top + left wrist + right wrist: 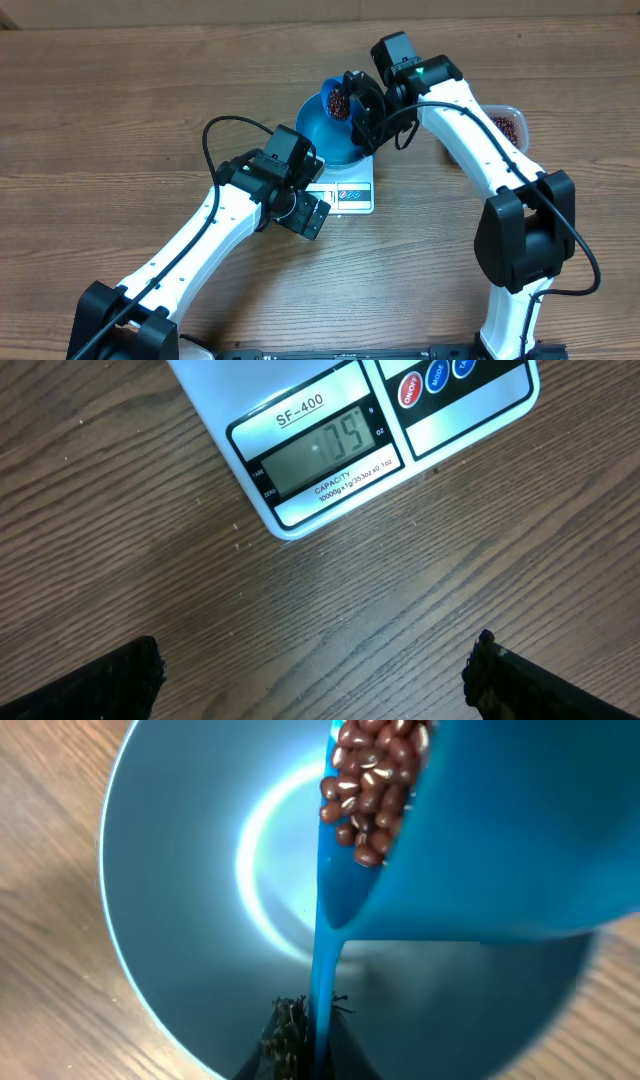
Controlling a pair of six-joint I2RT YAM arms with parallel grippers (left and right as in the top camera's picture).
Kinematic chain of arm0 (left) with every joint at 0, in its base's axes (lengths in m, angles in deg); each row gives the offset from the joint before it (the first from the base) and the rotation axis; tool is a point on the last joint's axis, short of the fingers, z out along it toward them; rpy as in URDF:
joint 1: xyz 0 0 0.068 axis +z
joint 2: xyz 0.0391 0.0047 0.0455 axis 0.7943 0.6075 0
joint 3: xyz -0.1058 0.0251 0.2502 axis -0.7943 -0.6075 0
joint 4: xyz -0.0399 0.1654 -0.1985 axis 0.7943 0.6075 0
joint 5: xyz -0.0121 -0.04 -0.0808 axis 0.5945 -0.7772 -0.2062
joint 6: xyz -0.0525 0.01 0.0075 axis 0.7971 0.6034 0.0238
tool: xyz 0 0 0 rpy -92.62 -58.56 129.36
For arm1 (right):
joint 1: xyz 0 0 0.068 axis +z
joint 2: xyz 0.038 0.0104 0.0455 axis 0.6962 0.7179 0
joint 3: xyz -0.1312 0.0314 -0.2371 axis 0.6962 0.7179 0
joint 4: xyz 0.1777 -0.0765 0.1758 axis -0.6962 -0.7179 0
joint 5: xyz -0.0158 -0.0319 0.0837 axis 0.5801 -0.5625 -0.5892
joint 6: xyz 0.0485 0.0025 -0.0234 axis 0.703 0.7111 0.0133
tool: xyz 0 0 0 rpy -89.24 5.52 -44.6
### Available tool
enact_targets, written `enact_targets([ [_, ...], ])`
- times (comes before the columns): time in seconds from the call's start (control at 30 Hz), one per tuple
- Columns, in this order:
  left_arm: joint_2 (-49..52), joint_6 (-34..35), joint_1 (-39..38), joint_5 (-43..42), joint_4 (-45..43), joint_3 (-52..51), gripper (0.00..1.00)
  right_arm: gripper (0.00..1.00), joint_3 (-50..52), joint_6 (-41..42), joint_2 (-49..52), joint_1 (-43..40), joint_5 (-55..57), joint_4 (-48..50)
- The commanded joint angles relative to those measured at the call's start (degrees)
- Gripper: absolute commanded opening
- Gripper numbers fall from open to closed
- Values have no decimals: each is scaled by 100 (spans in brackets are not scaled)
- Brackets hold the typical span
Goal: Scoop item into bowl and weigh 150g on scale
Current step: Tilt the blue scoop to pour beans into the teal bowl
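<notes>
The bright blue bowl [318, 132] stands on the white scale [352, 193] at mid-table. My right gripper [360, 112] is shut on the thin handle of a small blue scoop [337, 98] heaped with red-brown beans [372, 775], tilted over the bowl [180, 900]. Its fingers [288, 1038] pinch the handle [325, 970] above the bowl's bare blue inside. My left gripper [312, 214] hovers open over the wood just in front of the scale. The left wrist view shows the scale's lit display [320, 458] and both fingertips [112, 682] wide apart with nothing between them.
A clear plastic tub [508, 122] holding more beans sits at the right, behind the right arm. The right arm arches over the table's right side, and the left arm reaches in from the front left. Bare wood lies to the left of the scale.
</notes>
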Motion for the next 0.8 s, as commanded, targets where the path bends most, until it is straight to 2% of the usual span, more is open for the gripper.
enact_targets([
  [0.0, -105, -109, 24, 20, -9, 20, 99, 4, -306, -131, -33, 22, 358, -44],
  [0.3, -105, -109, 24, 20, -7, 20, 99, 4, -306, -365, -205, 424, 1635, -310],
  [0.77, -105, -109, 24, 22, -7, 20, 100, 4, -306, -350, -256, 455, 1867, -173],
])
